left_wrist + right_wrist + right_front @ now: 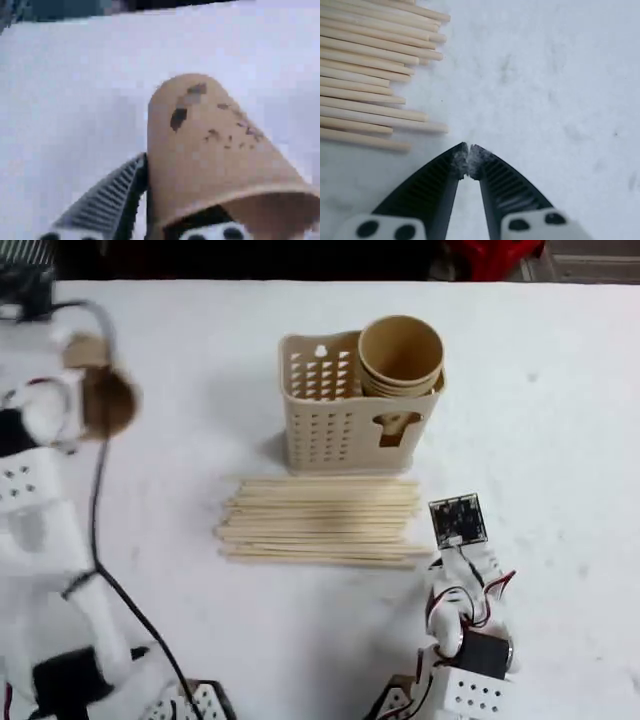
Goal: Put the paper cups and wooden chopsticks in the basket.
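Note:
A beige perforated basket [325,430] stands mid-table with several stacked paper cups [401,355] in its right compartment. A pile of wooden chopsticks [320,521] lies just in front of it. At the table's left, held above the surface, is a brown paper cup [107,401] [215,150]; my left gripper [150,175] is shut on its wall, with one finger [107,200] outside the cup. My right gripper [469,156] is shut and empty, low over the bare table beside the chopsticks' [370,80] right ends.
The right arm [465,640] stands at the front right and its wrist board [458,520] sits by the pile's end. A black cable [110,570] runs along the left arm. White tabletop lies open right of the basket.

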You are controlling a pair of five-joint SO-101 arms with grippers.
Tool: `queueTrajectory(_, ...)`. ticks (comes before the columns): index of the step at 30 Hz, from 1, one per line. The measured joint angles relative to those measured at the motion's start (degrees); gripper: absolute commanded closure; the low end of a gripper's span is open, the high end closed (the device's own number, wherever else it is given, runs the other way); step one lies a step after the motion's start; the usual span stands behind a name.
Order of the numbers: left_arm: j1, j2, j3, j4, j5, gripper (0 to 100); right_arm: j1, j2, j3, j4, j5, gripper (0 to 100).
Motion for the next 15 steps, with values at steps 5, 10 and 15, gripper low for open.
queueTrajectory(5,18.64,-1.49,-17.41,12.40,6.51,98,0.00,0.00,0.00,0.00,0.00,98.1)
queueTrajectory(10,35.52,-1.58,-27.16,12.40,9.76,98,0.00,0.00,0.00,0.00,0.00,98.1)
queueTrajectory(15,46.77,-1.14,-27.34,6.86,10.20,90,0.00,0.00,0.00,0.00,0.00,98.1)
